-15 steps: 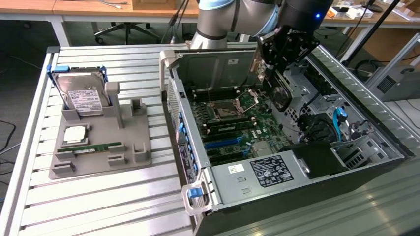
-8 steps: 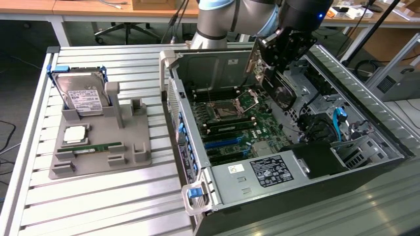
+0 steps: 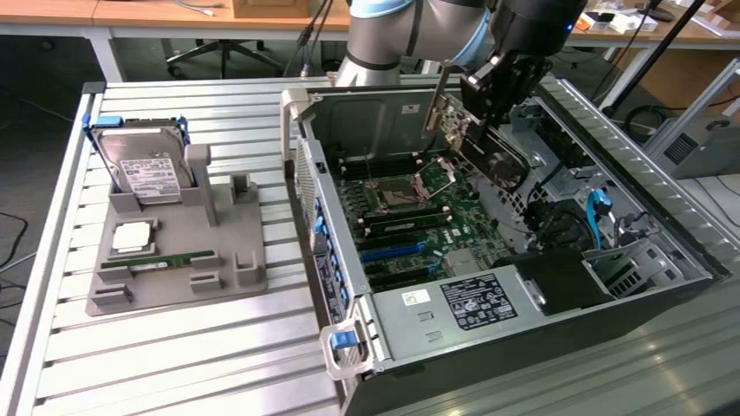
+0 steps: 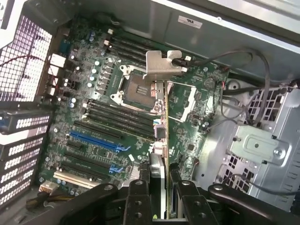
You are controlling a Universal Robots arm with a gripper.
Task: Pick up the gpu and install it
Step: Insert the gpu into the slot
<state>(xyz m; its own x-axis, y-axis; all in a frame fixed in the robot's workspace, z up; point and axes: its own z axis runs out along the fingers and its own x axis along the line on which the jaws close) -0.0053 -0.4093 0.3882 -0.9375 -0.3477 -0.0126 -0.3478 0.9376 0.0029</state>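
Upper right of the exterior view: gripper (image 3: pixel 495 87) clamped on the gpu (image 3: pixel 500 160), one finger against each flat face. Card held on edge and tilted, inside the open top of the computer case (image 3: pixel 347 260), over the upper part of the motherboard (image 3: pixel 434 217). Lower edge well above the board, not touching. Thin silvery bracket on the card's end toward the exterior view's left, standing up near the case's grey rear wall.

From the wrist: gpu (image 4: pixel 162 112) seen edge-on as a thin line running out from between the black fingers (image 4: pixel 140 197) of the gripper (image 4: pixel 164 183), with the bent silvery bracket at the far end. Beneath it, the motherboard (image 4: pixel 103 117) with the processor socket (image 4: pixel 138 86), rows of black slots and a single blue slot (image 4: pixel 93 138).

Lower middle of the exterior view: power supply (image 3: pixel 480 299) with a white label, in the near end of the case. Blue cable (image 3: pixel 599 217) inside the case toward the exterior view's right.

Exterior view's left, on the slatted table (image 3: pixel 173 373): grey holder (image 3: pixel 231 260), well apart from the gripper. Hard drive (image 3: pixel 145 169) standing upright at the holder's upper end, small square silvery chip (image 3: pixel 133 236) just below it, green memory stick (image 3: pixel 162 260) lying flat just beneath the chip.
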